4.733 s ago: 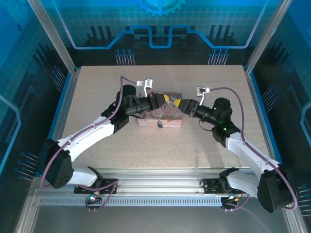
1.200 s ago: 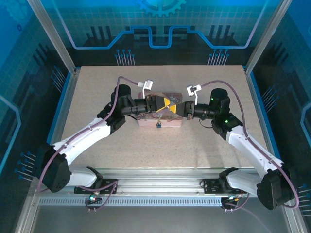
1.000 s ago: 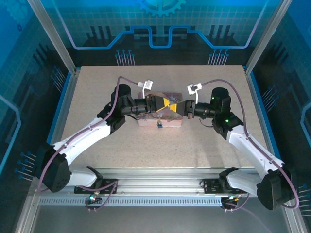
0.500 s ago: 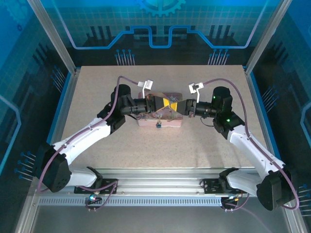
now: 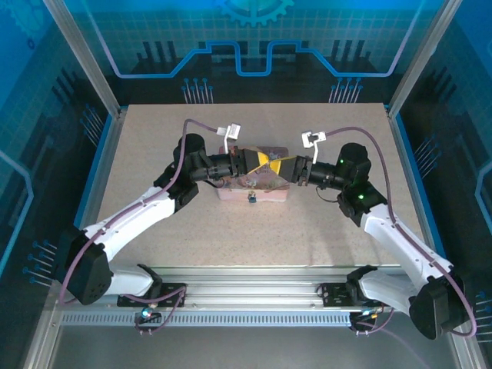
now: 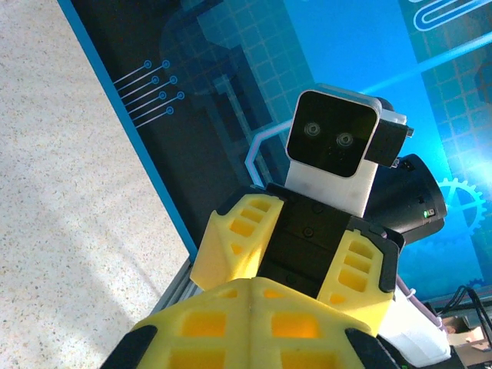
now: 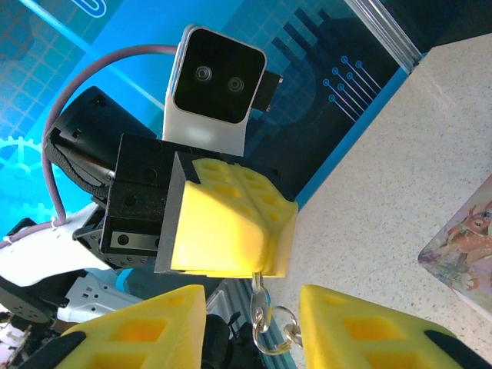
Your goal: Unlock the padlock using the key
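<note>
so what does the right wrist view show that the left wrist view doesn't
Right wrist view: the key on its ring, hanging from the left gripper's shut jaws, and a corner of the pink tin.

Left wrist view: the right gripper seen head-on, jaws apart, with its white camera above.

Both: the speckled table, the blue backdrop, and the two grippers facing each other.

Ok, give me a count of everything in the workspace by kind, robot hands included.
hands: 2 (left hand, right hand)
pink tin: 1
padlock: 1
key: 1
total: 5
</note>
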`<state>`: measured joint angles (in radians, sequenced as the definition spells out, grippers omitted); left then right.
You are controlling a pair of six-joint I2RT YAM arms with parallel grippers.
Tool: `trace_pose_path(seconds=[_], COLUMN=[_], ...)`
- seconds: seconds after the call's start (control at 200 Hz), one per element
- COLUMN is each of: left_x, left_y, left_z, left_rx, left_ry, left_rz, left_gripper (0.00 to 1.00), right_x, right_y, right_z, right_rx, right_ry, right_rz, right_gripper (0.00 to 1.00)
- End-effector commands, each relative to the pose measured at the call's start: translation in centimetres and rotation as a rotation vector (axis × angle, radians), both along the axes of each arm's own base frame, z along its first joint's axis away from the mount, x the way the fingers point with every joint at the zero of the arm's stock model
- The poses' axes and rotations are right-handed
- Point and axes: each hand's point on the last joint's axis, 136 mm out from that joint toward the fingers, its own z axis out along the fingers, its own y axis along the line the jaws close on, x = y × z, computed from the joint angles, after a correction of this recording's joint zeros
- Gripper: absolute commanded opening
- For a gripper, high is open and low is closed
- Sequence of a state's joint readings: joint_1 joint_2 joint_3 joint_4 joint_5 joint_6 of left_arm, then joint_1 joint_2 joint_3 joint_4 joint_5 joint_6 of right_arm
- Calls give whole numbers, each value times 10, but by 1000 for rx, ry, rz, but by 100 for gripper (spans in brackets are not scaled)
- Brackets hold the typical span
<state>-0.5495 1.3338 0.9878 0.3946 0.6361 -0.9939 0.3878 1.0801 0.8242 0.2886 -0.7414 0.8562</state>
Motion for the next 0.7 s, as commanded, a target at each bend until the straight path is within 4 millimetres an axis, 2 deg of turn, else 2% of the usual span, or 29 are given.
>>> trace_pose_path(seconds=[0.0,0.085,0.47,0.54,0.695], left_x=[-1,-1,0,-1,-1], left_y=[6,6,7,7,8], left_z=[7,6,9,9,10], left_rx=[-19,-20,-28,-28,-28], left_ry=[-29,-29,-39,-40,-44], left_rz=[23,26,29,29,35], left_gripper=[0,0,0,0,0], right_x=[-2,-2,1,0,-1], right_y=[6,7,10,11,10], right_z=[5,5,-11,-11,-12], right_rx=[16,13,-10,-7,-13], right_ry=[-28,-27,15,9,12], right_rz=[14,13,16,20,14], right_gripper=[36,34,34,28,28])
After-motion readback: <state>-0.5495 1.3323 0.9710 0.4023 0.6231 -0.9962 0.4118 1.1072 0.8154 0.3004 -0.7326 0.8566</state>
